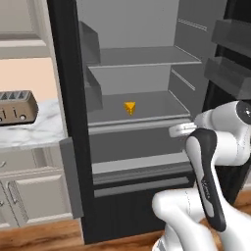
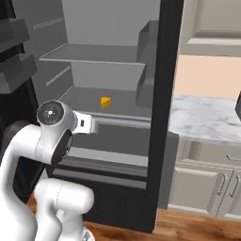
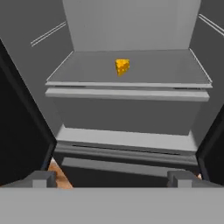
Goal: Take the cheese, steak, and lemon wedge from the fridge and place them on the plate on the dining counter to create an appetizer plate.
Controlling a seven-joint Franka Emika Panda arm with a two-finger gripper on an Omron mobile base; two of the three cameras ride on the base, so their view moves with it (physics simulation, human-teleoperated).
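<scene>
The arm is facing the open fridge (image 1: pixel 147 122) with its fingers (image 3: pixel 43 179) spread wide and gripping nothing, so it should be reaching level over the shelf (image 3: pixel 153 70) toward the cheese (image 3: pixel 122 66) sitting mid-shelf, straddling the wedge before pinching.

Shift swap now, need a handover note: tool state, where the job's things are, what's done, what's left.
Tool: open, empty, in front of the open fridge, short of the shelves.
Cheese: alone on the middle fridge shelf, about midway back, untouched.
Steak, lemon wedge, plate and dining counter: not in sight from here.
Done: fridge door is open, arm lined up with the cheese.
Left: reach in and grasp the cheese, carry it to the plate, then find and move the steak and lemon wedge.
</scene>
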